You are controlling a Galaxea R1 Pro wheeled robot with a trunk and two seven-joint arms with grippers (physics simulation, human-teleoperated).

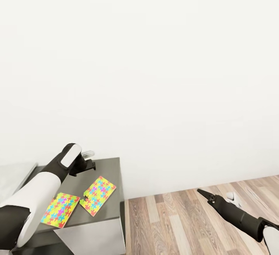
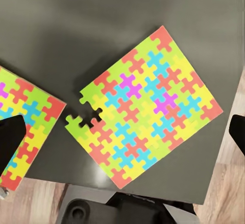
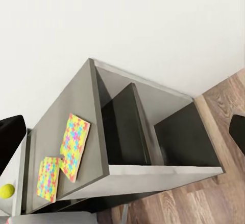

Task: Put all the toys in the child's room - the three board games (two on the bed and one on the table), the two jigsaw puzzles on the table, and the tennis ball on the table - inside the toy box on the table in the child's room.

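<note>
The left gripper is hovering above the dark grey side unit with its fingers spread wide and nothing between them; in the left wrist view the two dark fingertips are showing at opposite sides, well apart, framing the puzzle below. That jigsaw puzzle is lying flat close to the side unit's end edge, one corner nearly reaching the front edge, with one piece missing from a corner. The second jigsaw puzzle is lying just beside it, corner close to corner, farther along the top toward the white desk.

The right gripper is hanging out over the wooden floor, well clear of the furniture, its fingers apart and empty. From the right wrist view, the tennis ball is resting past the puzzles on the adjoining surface, and the side unit's open compartments are facing the floor side.

The risk, as I judge it: these sheets are thin and flat, so fingers coming straight down are likely scraping the top without getting under an edge. A sideways push could be sliding the near puzzle off the edge, and loosely interlocked pieces may be separating when lifted by one side.
</note>
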